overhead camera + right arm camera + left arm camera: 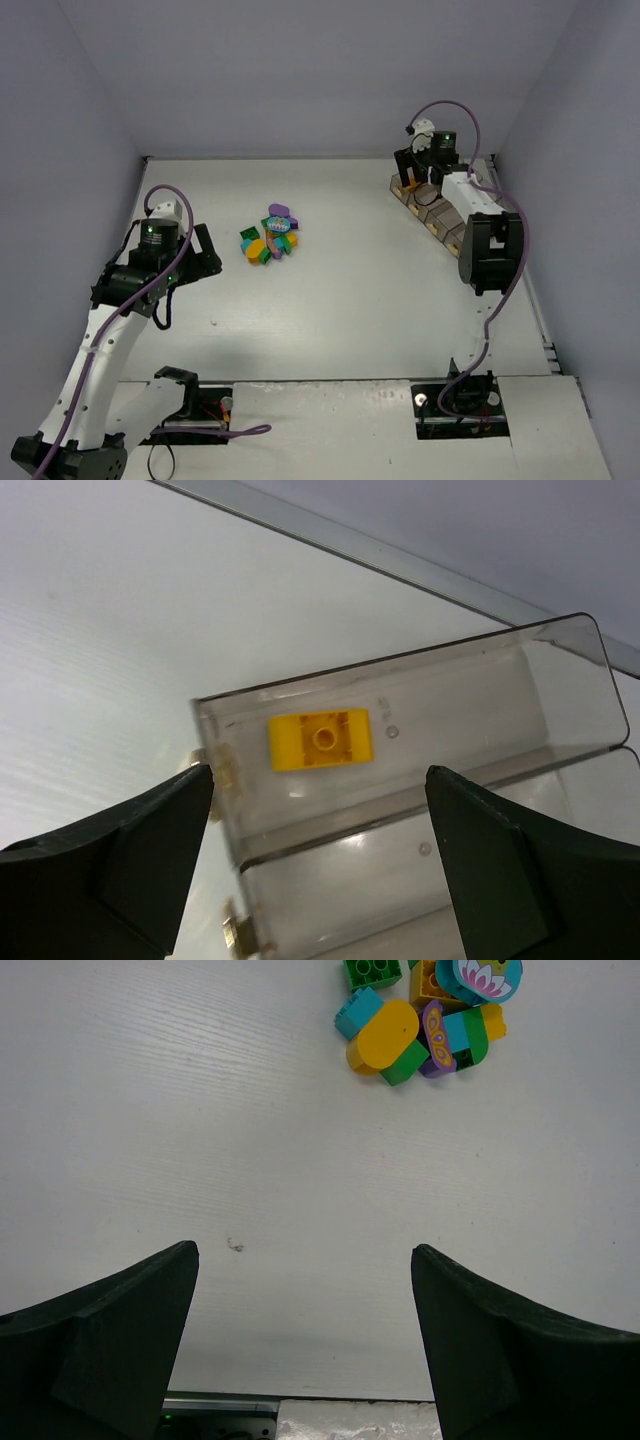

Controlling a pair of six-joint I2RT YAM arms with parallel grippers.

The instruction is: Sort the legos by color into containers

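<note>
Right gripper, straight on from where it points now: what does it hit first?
Most likely the end bin, which holds one yellow brick. The right gripper is open over it; whether its fingers would strike the rim or the floor first is unclear from this view.

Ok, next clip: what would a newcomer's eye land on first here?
The bright heap of legos sits mid-table, left of centre, just ahead of the open left gripper. At the far right, a single yellow brick lies in the end bin of the containers, with the open right gripper poised above it.
</note>
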